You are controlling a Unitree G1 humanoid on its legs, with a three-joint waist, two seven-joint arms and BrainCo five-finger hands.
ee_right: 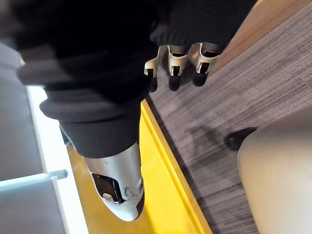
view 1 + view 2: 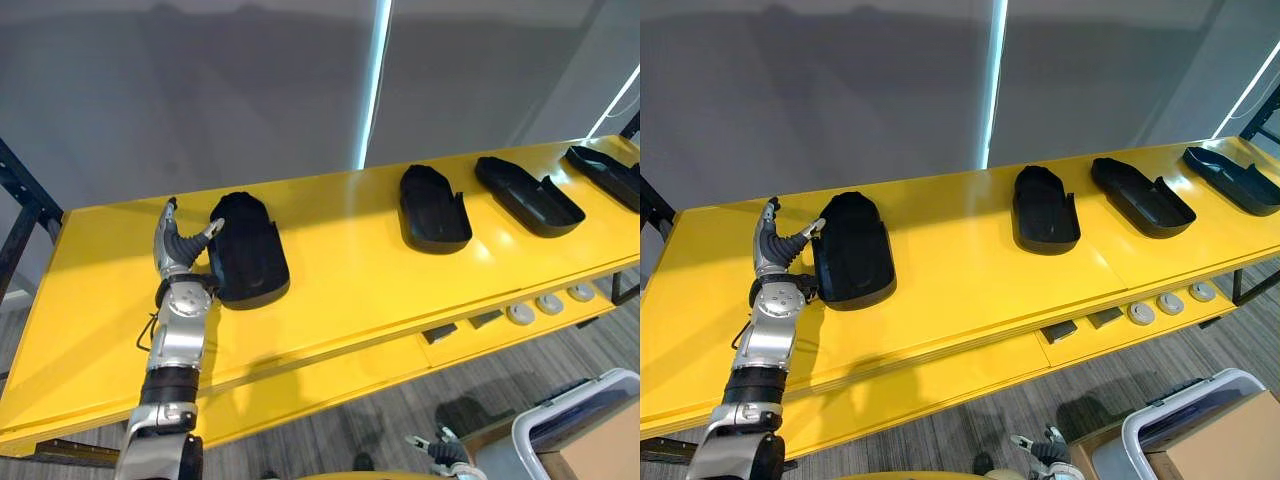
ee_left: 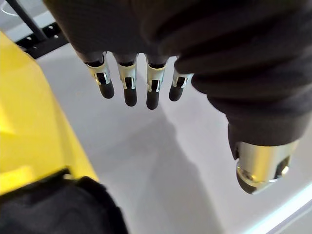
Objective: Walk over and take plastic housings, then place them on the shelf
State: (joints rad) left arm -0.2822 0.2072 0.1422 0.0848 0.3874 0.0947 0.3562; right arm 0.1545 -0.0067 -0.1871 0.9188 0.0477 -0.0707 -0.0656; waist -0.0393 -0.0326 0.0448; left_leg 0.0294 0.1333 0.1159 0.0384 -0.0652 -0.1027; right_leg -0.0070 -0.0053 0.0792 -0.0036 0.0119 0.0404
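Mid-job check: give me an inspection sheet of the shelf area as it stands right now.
Surface: yellow shelf, flat top.
Job's things: four black plastic housings in a row on it.
Clutter: round grey parts and dark blocks on the lower ledge.
Hands: left hand open, thumb at the leftmost housing; right hand open, low over the floor.
Cables: a dark one loops beside the left arm near the wrist.
Surroundings: grey wall behind; white-rimmed bin and cardboard box at lower right.

Silver-grey arm (image 2: 176, 345), apparently ribbed dark cover (image 3: 234, 58), silver dark-tipped left robot hand (image 2: 176, 252)
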